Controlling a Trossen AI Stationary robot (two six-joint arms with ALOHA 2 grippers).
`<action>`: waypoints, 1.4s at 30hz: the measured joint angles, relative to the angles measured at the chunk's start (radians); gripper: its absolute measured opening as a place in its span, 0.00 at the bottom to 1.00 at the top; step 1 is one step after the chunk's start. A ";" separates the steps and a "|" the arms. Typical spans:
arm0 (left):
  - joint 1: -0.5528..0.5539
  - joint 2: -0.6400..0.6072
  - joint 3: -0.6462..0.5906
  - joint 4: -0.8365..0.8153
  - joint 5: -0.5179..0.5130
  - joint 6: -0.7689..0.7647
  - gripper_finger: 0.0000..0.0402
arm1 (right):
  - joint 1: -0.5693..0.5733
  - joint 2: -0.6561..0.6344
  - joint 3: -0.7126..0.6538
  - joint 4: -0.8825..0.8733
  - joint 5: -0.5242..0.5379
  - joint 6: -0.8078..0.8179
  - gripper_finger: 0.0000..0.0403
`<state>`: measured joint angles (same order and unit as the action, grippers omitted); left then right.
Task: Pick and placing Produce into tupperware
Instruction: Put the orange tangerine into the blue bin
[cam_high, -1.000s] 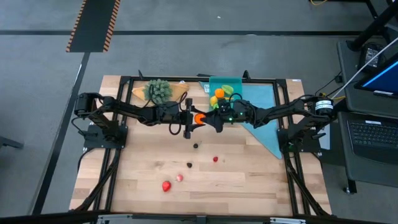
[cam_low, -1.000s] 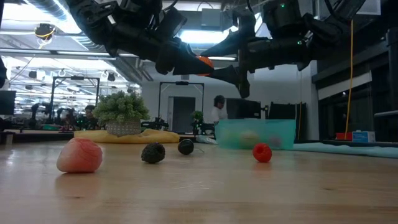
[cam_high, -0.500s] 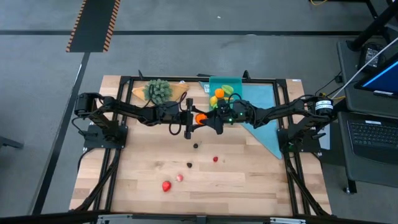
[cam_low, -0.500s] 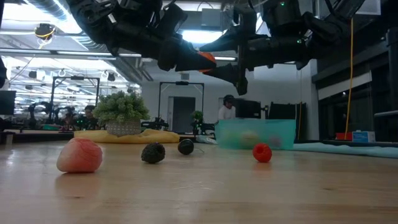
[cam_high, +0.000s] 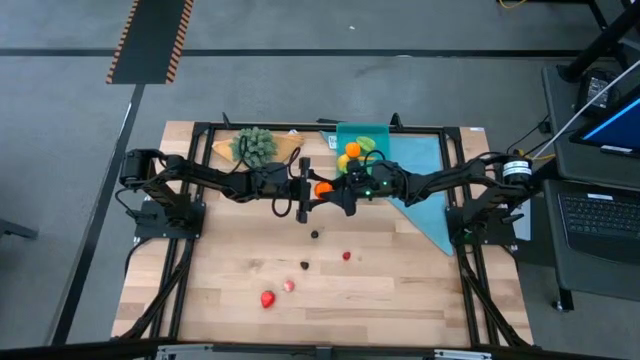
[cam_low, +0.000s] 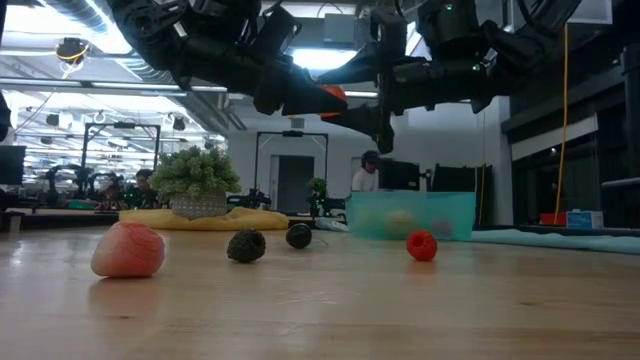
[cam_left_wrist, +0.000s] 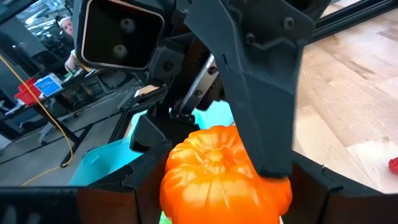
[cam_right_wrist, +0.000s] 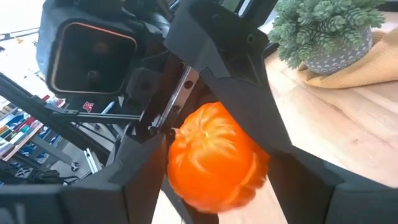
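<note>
A small orange pumpkin (cam_high: 322, 187) hangs in mid-air above the table's middle, between my two grippers. My left gripper (cam_high: 308, 189) reaches it from the table's left and my right gripper (cam_high: 337, 191) from the right; only the left is shut on it. The teal tupperware (cam_high: 362, 140) stands at the far edge on a light-blue cloth (cam_high: 420, 170), with orange, yellow and green pieces inside. More produce rests on the wood: two dark pieces (cam_high: 315, 235) (cam_high: 304, 265), a red berry (cam_high: 346, 256), a pink piece (cam_high: 288, 286) and a red piece (cam_high: 267, 298). My left gripper pinches the pumpkin's sides (cam_left_wrist: 171, 180) between its two fingers, coming level from the table's left. The pumpkin is lifted clear of the table. My right gripper is part open around the same pumpkin, with it between its two fingers, level from the table's right, facing the left gripper. One of its fingers (cam_left_wrist: 264, 106) crosses in front of the pumpkin in the left wrist view.
A bushy green plant (cam_high: 255, 145) on a tan board stands at the far edge, left of the tupperware. The black frame rails (cam_high: 200, 130) ring the table. Bare wood lies near the front edge (cam_high: 400, 290). People show in the room behind.
My right gripper has opened a little, staying in place around the pumpkin at the left gripper. The pumpkin and the left gripper have stayed in place in mid-air.
</note>
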<state>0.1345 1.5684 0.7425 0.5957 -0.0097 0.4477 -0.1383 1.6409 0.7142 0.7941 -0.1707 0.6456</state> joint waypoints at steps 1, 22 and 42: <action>0.000 0.000 0.000 0.000 0.000 0.000 0.57 | 0.000 0.008 0.005 0.000 0.000 -0.001 0.65; 0.001 0.000 -0.003 -0.002 0.000 0.011 0.58 | 0.000 0.020 0.022 -0.005 -0.007 -0.021 0.55; -0.013 0.000 -0.005 0.006 -0.006 -0.008 0.72 | -0.001 0.020 0.024 0.001 -0.043 -0.053 0.48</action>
<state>0.1219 1.5684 0.7380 0.6018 -0.0162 0.4400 -0.1389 1.6608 0.7380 0.7953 -0.2133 0.5931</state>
